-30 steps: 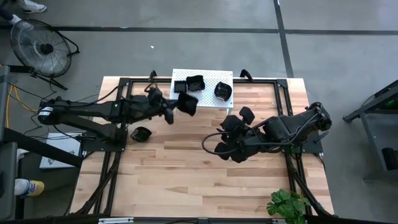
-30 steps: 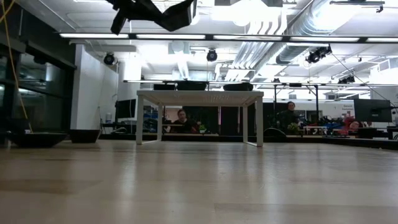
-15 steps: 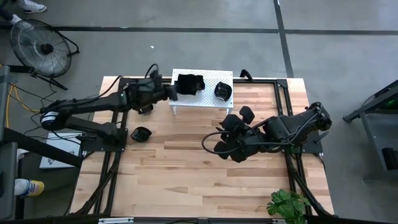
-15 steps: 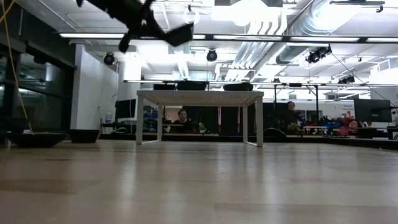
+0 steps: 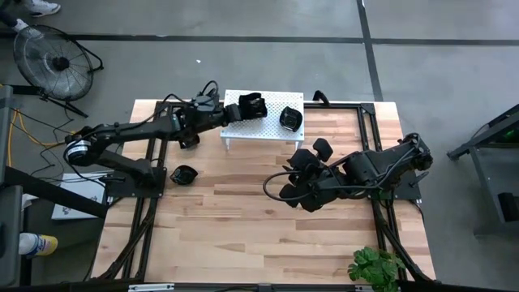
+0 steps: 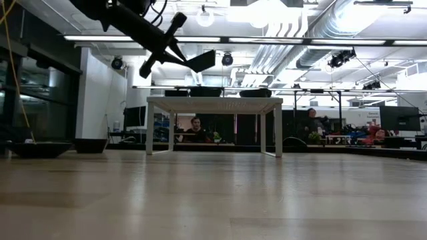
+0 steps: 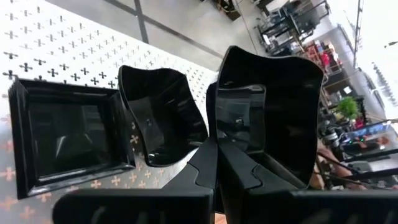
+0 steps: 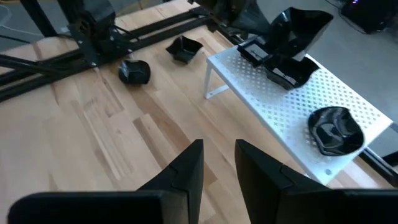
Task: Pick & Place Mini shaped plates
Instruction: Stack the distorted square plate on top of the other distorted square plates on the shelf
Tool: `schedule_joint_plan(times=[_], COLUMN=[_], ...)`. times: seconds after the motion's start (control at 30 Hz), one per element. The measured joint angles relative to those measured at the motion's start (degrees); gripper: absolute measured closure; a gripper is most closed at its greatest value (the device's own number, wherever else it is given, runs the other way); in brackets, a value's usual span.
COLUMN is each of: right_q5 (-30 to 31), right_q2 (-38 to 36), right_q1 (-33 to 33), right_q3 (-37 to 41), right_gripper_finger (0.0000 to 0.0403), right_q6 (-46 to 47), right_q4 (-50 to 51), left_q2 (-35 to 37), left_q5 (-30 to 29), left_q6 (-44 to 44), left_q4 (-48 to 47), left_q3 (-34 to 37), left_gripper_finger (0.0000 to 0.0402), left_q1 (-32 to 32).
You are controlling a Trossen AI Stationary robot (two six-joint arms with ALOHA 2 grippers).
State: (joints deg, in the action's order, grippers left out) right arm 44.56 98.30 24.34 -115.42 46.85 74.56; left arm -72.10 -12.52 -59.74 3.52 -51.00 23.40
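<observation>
Gripping a glossy black wavy-rimmed plate (image 7: 273, 106), the left gripper (image 5: 235, 113) jaws clamp tight above the stand (image 5: 272, 134).

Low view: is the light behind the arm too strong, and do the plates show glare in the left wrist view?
Low view: bright ceiling lights leave the left hand and its plate as dark silhouettes; the wooden table reflects a soft sheen. Left wrist view: the held plate and the square plate show pale glossy reflections, and the room beyond looks washed out.
</observation>
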Motion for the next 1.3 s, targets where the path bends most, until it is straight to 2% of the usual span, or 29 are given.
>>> schedule_joint_plan(times=[0.17,0.43,0.6,0.83,0.97,1.3], right_q5=[1.3,0.7,3.1,2.3,1.2,3.1], right_q2=[0.0,-1.0,-3.1,-5.4,-6.2,-6.4], right_q1=[0.0,0.2,0.5,1.6,3.2,4.1], right_q3=[0.0,0.1,0.1,0.1,0.0,0.0], right_gripper_finger=[0.0316,0.0316,0.0319,0.0320,0.0320,0.0320], right_q6=[2.6,0.9,-2.0,-9.8,-13.9,-13.0], right_q4=[4.0,5.3,4.0,-0.8,-3.0,-2.8], left_q2=[-0.1,-0.4,-4.0,-10.0,-10.5,-10.5], left_q5=[-1.3,-2.4,-1.7,-0.1,-0.4,-3.0], left_q6=[-2.1,-3.6,-1.0,0.4,-3.6,-6.4], left_q4=[0.1,-1.6,-6.0,-19.4,-18.7,-18.9], left_q3=[0.0,-1.1,-7.6,-16.1,-16.6,-16.6], left_gripper_finger=[0.0401,0.0401,0.0401,0.0401,0.0401,0.0401], left_q1=[0.0,0.8,0.9,1.1,1.1,1.1])
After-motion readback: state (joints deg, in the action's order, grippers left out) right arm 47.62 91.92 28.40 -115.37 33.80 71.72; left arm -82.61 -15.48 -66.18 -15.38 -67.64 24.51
